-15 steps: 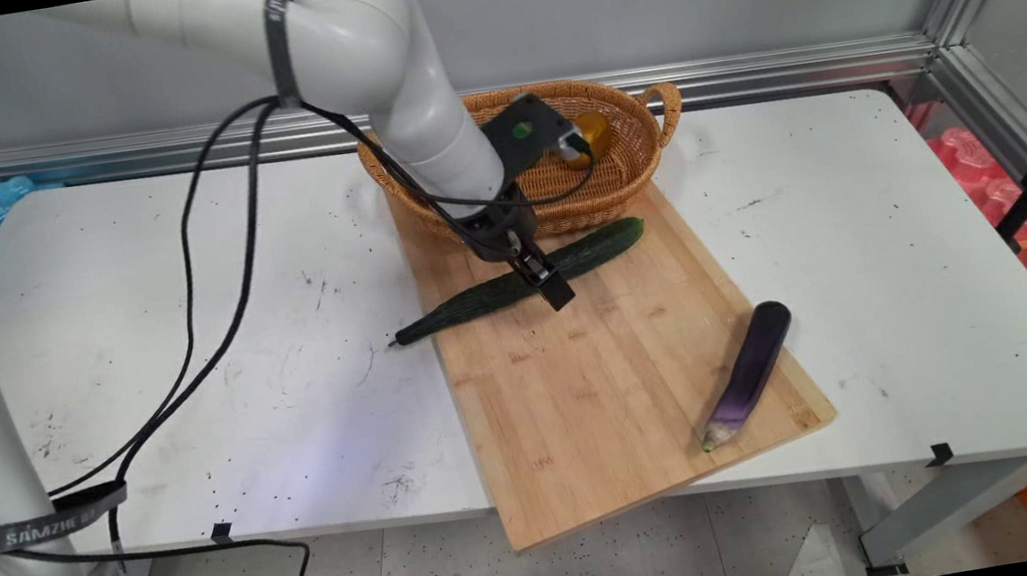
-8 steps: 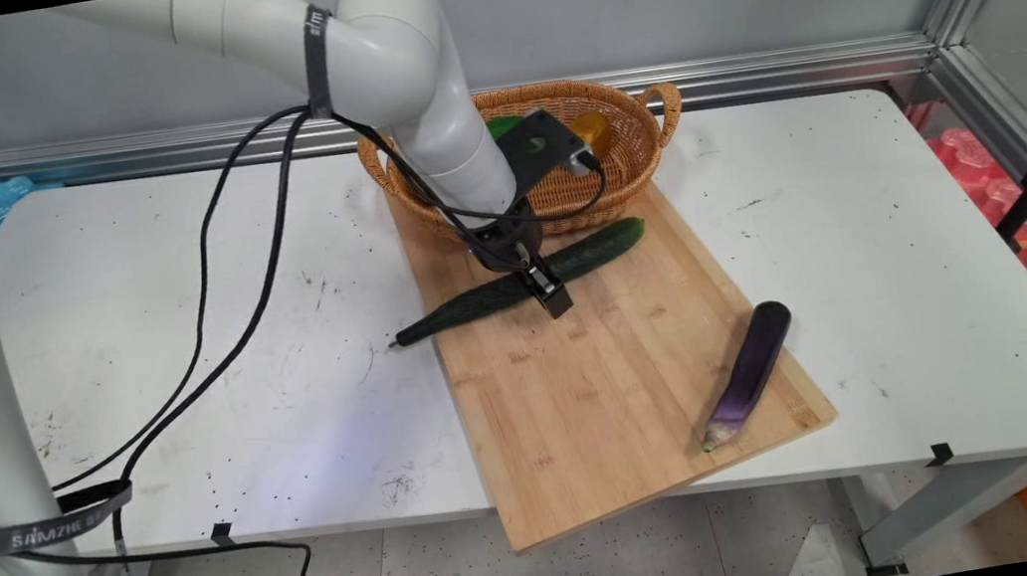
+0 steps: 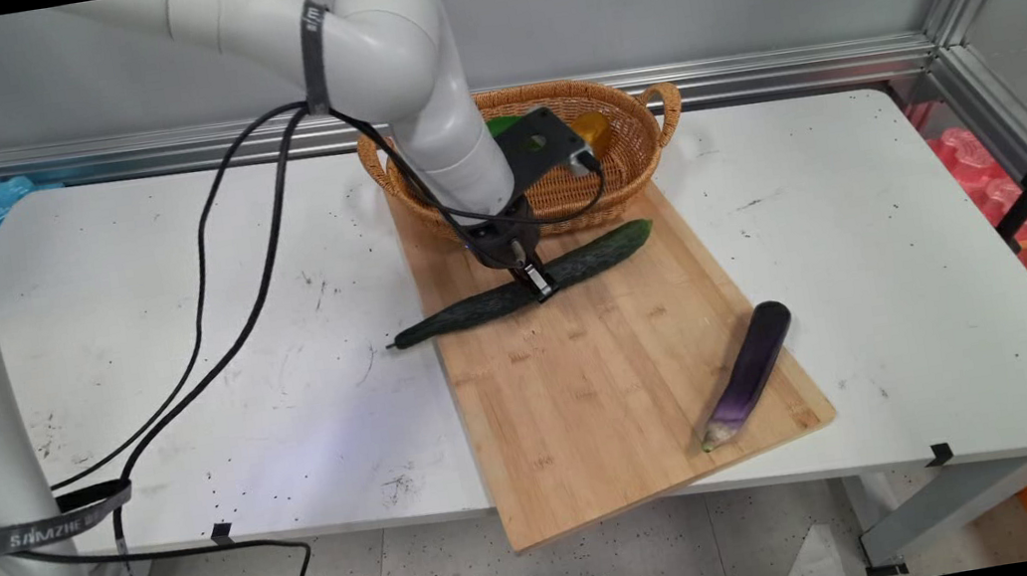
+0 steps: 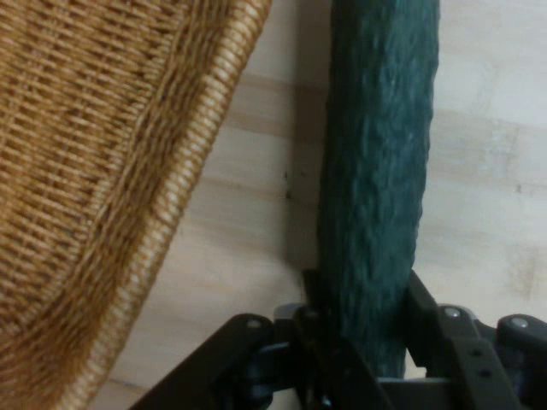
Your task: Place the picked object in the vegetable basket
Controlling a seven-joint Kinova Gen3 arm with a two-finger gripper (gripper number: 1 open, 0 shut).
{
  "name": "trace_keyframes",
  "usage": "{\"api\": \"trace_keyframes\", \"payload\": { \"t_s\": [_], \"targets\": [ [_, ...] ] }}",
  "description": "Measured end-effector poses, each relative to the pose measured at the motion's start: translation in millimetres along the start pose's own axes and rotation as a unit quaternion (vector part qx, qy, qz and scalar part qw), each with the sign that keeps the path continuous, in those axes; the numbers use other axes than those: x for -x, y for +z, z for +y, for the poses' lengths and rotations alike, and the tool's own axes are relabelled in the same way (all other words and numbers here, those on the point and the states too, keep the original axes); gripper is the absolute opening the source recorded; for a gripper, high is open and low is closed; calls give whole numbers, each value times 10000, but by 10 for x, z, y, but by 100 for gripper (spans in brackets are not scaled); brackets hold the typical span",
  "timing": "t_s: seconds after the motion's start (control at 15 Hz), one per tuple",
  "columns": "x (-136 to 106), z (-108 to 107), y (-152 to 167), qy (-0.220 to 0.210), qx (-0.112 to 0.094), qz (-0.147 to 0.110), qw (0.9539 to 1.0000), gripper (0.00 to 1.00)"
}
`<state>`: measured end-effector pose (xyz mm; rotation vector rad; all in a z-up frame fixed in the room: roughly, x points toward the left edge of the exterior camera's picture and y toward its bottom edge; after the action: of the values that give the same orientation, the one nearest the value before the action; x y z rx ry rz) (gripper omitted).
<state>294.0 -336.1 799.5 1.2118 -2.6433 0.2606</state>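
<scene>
Your gripper (image 3: 537, 285) pinches the cucumber (image 3: 523, 284) near its middle, a finger pressed on each side. The cucumber lies across the far end of the cutting board (image 3: 605, 366), its thin tip over the table (image 3: 177, 325). Close behind it is the wicker basket (image 4: 102, 188) — coarse, tightly woven. The cucumber is long, dark green, bumpy-skinned. A glossy purple eggplant (image 3: 750, 370) lies well apart — at the board's near right corner.

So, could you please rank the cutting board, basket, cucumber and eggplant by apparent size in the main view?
1. cutting board
2. basket, partly hidden by the arm
3. cucumber, held in the gripper
4. eggplant
</scene>
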Motion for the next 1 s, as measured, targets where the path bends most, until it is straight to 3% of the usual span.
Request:
{"api": "trace_keyframes", "payload": {
  "t_s": [0.27, 1.0],
  "targets": [
    [102, -38, -248, 206, 20, 75, 9998, 0],
    [405, -317, -1428, 552, -12, 459, 9974, 0]
  ]
}}
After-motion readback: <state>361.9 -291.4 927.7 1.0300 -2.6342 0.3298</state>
